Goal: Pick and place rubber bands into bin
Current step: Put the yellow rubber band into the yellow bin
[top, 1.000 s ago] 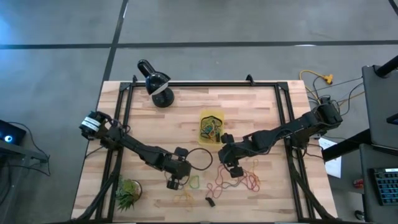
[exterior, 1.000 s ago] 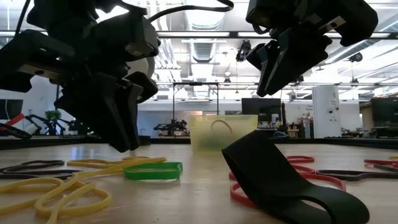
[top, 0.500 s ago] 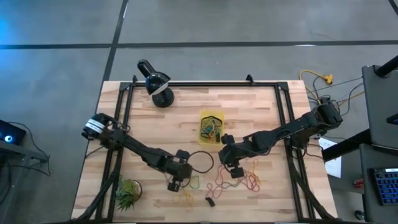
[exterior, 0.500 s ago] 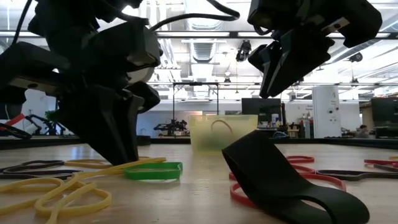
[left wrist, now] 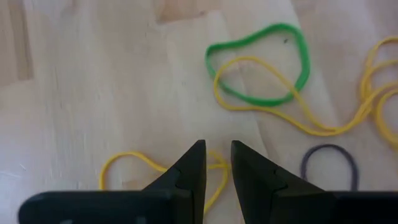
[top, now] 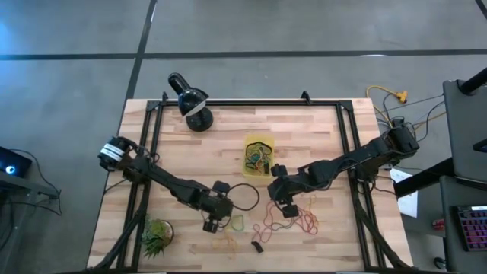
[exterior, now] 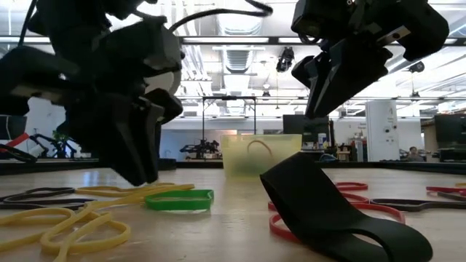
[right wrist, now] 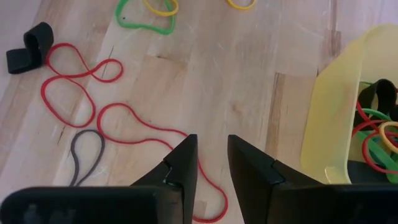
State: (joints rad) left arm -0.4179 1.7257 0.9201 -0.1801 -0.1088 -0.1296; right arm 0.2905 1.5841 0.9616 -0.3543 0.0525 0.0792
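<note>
Loose rubber bands lie flat on the wooden table near its near edge: yellow ones (top: 226, 243) (exterior: 73, 222), a green one (top: 238, 222) (left wrist: 258, 62), red ones (top: 293, 221) (right wrist: 68, 87) and a wide black one (top: 256, 246) (exterior: 328, 211). The yellow bin (top: 259, 154) (right wrist: 339, 124) stands mid-table with several bands in it. My left gripper (top: 211, 225) (left wrist: 216, 149) points down with a narrow gap, low over a yellow loop (left wrist: 127, 163). My right gripper (top: 286, 207) (right wrist: 211, 143), also narrowly open and empty, hangs above the red bands beside the bin. My left gripper comes from above with its fingertips (left wrist: 198, 152) on either side of a strand of the yellow loop (left wrist: 214, 163), which lies on the table. I cannot tell whether they touch it.
A black domed lamp (top: 190, 97) stands near the far left corner. A small spiky green plant (top: 156, 236) sits near the near left corner. A black frame rail (top: 251, 103) runs around the table. Bare wood (top: 319, 137) lies far of the bands on the right.
My left gripper dipped toward the table among the yellow bands, then came back up a little and shifted slightly toward the table's left edge. The bands lie where they were. My right gripper kept still.
</note>
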